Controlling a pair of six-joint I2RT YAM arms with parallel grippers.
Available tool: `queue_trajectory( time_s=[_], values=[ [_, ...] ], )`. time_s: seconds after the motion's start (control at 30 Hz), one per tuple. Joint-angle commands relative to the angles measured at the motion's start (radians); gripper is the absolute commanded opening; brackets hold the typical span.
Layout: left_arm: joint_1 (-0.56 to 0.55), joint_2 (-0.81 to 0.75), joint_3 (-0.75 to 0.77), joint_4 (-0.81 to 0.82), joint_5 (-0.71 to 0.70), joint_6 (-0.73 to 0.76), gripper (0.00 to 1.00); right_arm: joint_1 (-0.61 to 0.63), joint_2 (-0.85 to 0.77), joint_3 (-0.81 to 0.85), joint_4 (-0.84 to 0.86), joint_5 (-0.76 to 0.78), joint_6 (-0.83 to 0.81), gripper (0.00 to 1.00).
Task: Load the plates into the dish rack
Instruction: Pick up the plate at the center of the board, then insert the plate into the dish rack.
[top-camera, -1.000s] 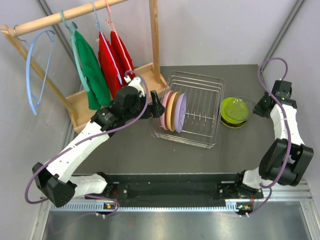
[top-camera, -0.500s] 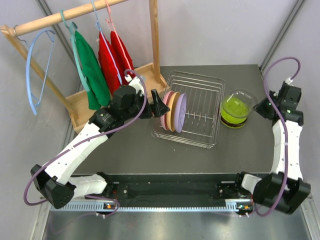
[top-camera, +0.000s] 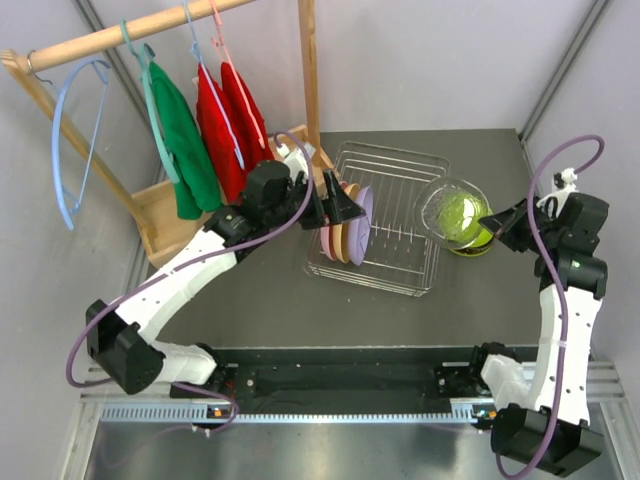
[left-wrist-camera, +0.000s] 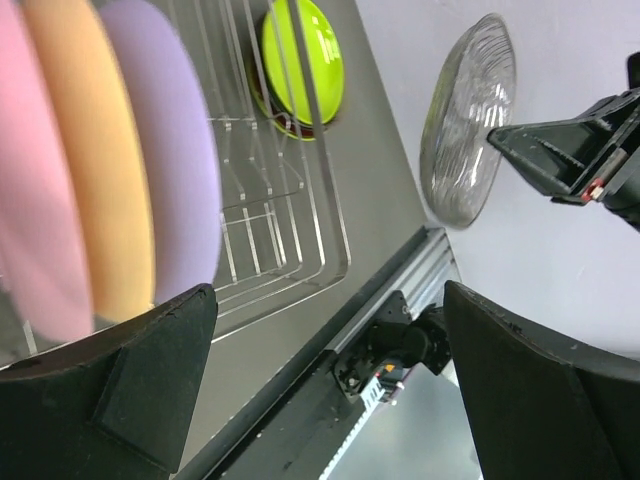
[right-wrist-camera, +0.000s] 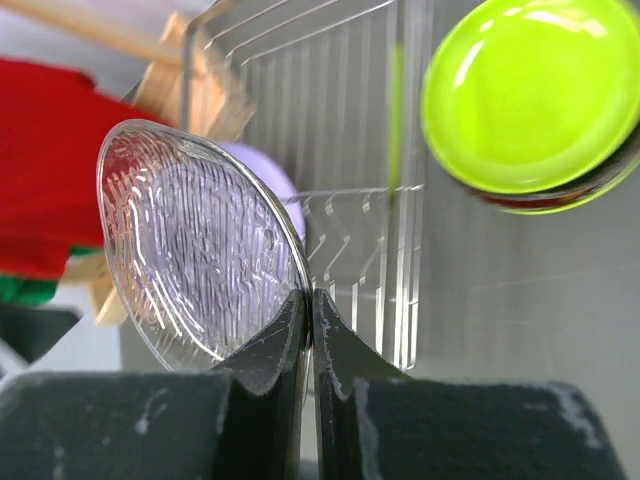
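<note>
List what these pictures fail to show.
- Stack under the lime plate: right wrist view, only dark, red and lime green rims peek out; count unclear.
- Pink plate: left wrist view, blurred, cut by the edge.
- Rack wires beside the pink plate: top view, left gripper covers them.

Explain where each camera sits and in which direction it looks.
Top external: above, behind the bases, looking down on the table; both arms show.
Left wrist: by the open left gripper, looking across the dish rack rightward.
Right wrist: by the right gripper, shut on the clear plate, facing the rack.
Wrist views share the clear plate and lime green plate.
</note>
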Motion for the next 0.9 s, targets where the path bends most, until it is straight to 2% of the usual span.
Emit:
queue_trajectory(
  time_s=[0.0, 0.3, 0.63, 0.77, 0.8, 0.87],
  values=[
    [-0.036, 0.056, 0.082, 0.121, 0.056, -0.026, 0.99, 0.005, -0.039, -0.014, 0.026, -0.157, 0.018, 0.00],
    [-0.142, 0.171, 0.160, 0.200, 0.043, -0.034, 0.99, 0.044, -0.053, -0.022, 0.026, -0.239, 0.024, 0.00],
    [-0.178, 0.278, 0.205, 0.310, 0.105, -0.081, 0.99, 0.067, -0.048, -0.023, 0.041, -0.285, 0.034, 0.00],
    [-0.195, 0.300, 0.209, 0.332, 0.097, -0.088, 0.90, 0.067, -0.047, -0.040, 0.039, -0.302, 0.021, 0.00],
    [-0.200, 0.301, 0.212, 0.330, 0.091, -0.088, 0.81, 0.067, -0.047, -0.043, 0.041, -0.305, 0.020, 0.00],
    [-0.203, 0.306, 0.212, 0.328, 0.083, -0.089, 0.73, 0.067, -0.048, -0.054, 0.049, -0.319, 0.017, 0.00]
  ],
)
